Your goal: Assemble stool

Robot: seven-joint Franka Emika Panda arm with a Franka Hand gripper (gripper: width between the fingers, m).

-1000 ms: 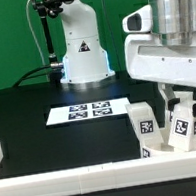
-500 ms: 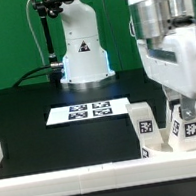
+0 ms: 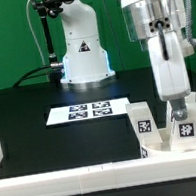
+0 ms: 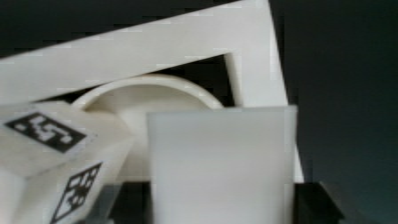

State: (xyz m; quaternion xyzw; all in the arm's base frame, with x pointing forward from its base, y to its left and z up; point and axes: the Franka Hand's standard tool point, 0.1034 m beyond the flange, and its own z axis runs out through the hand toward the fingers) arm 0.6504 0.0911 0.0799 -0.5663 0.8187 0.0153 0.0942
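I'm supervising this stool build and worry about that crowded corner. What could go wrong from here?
The gripper is low over a tagged leg, with a second leg right beside it; that leg could get bumped or toppled. The border rail sits close in front, so the fingers may catch on it. The leg is already held.

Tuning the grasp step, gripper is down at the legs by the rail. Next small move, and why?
Probably open, then lift straight up. In the exterior view the gripper is low over the right leg, fingers either side of its top, with a second leg close beside it. The jaws already grip the right leg. The wrist view shows a leg between the fingers.
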